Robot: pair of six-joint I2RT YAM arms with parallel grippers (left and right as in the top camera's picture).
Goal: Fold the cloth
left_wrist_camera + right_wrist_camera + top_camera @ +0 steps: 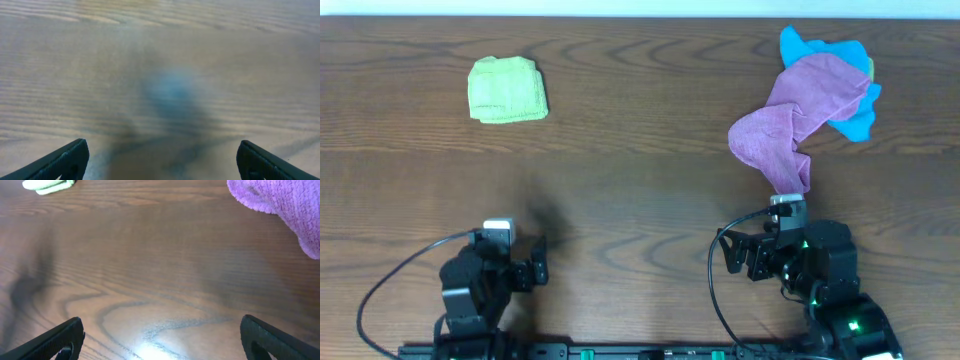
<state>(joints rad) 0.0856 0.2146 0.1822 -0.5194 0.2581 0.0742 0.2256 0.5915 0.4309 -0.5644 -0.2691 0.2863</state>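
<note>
Fingers (pixel 65 160) of the left gripper (pixel 162 150) and right gripper (pixel 161 327) are being held wide above the counter (pixel 620 190); the cloth (pixel 507 90) is being seen folded.

On my overhead feed I see a purple cloth (pixel 798 115) bunched at the far right of the dark wood-grain table (pixel 640 190); it lies draped over a bright blue cloth (pixel 857 118), whose edges stick out at the top and right; a narrow tail of the purple one trails toward the near side; my right wrist feed shows its fluffy pile in the upper right corner.
</note>
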